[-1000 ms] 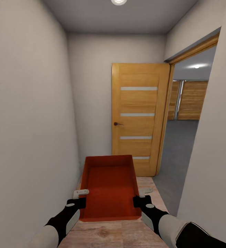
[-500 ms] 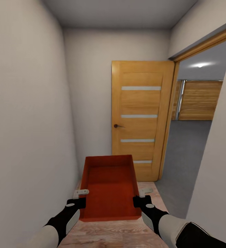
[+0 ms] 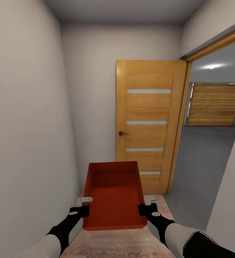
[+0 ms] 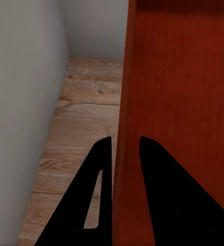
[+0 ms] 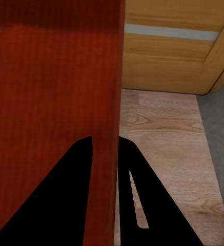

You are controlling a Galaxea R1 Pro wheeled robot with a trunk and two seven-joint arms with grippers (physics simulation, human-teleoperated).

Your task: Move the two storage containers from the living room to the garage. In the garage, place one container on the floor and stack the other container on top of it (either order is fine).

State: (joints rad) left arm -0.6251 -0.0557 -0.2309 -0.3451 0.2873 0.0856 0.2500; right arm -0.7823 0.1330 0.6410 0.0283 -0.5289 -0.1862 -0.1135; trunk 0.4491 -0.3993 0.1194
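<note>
The storage container (image 3: 114, 195) hangs between both hands; left hand (image 3: 82, 206) and right hand (image 3: 146, 204) each pinch a side wall.

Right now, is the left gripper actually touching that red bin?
Touching. In the left wrist view the left gripper has its jaws on either side of the bin wall.

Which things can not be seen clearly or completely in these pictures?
- Second container: not to be found in these pictures.
- Garage: head view, mostly hidden by the wall; only grey floor and a slat roll door show.
- Container underside: hidden by its own walls.
- Left gripper and right gripper: each clamps a side wall, inner fingers partly hidden.
</note>
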